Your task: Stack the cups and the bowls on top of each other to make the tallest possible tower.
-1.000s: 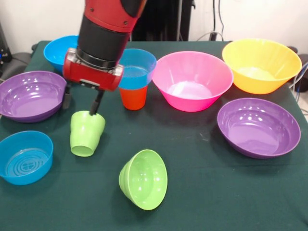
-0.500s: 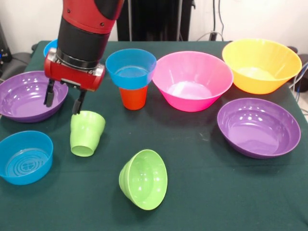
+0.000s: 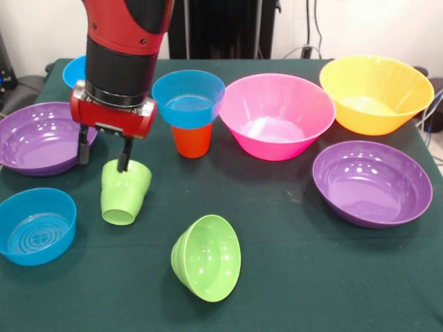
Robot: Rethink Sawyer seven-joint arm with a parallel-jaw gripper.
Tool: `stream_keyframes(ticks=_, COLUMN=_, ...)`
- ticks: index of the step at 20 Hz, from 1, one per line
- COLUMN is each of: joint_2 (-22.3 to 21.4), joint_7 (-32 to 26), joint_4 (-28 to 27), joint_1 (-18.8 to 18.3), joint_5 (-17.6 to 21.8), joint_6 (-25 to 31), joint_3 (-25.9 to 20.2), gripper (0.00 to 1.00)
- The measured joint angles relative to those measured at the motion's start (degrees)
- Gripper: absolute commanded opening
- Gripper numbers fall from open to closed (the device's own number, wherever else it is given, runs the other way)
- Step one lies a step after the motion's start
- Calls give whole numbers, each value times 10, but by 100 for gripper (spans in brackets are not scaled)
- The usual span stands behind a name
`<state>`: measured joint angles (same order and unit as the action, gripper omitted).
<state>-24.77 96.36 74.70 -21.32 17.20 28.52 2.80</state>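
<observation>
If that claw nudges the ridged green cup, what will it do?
The lime green ridged plastic cup looks thin and hollow, so probably light and easily shoved. It lies on its side on the cloth, so with a nudge it would likely roll. Its glossy surface may slip from the open claw.

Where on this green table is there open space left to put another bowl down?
The widest bare patch of the table lies along the near edge, between the small green bowl and the right purple bowl. The far side is crowded: pink bowl, yellow bowl and blue bowl on the orange cup stand close together.
</observation>
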Motion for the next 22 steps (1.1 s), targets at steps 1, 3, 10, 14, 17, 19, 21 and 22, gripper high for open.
stream_keyframes(ticks=1, joint_2=0, joint_7=-1, joint_4=1, joint_1=-3, joint_5=1, joint_6=2, joint_3=-6, gripper=100)
stream_keyframes(ticks=3, joint_2=0, joint_7=-5, joint_4=7, joint_1=-11, joint_5=9, joint_6=12, joint_3=-24, gripper=100)
stream_keyframes(ticks=10, joint_2=0, joint_7=-12, joint_4=22, joint_1=-22, joint_5=34, joint_6=60, joint_3=-63, gripper=100)
stream_keyframes(ticks=14, joint_2=-6, joint_7=-12, joint_4=25, joint_1=-23, joint_5=43, joint_6=84, joint_3=-74, gripper=100)
stream_keyframes(ticks=17, joint_2=-15, joint_7=-12, joint_4=30, joint_1=-25, joint_5=51, joint_6=102, joint_3=-83, gripper=100)
stream_keyframes(ticks=19, joint_2=-19, joint_7=-12, joint_4=32, joint_1=-29, joint_5=58, joint_6=108, joint_3=-88, gripper=100)
stream_keyframes(ticks=21, joint_2=-21, joint_7=-12, joint_4=34, joint_1=-31, joint_5=62, joint_6=111, joint_3=-92, gripper=100)
stream_keyframes(ticks=22, joint_2=-23, joint_7=-12, joint_4=34, joint_1=-33, joint_5=66, joint_6=113, joint_3=-96, gripper=100)
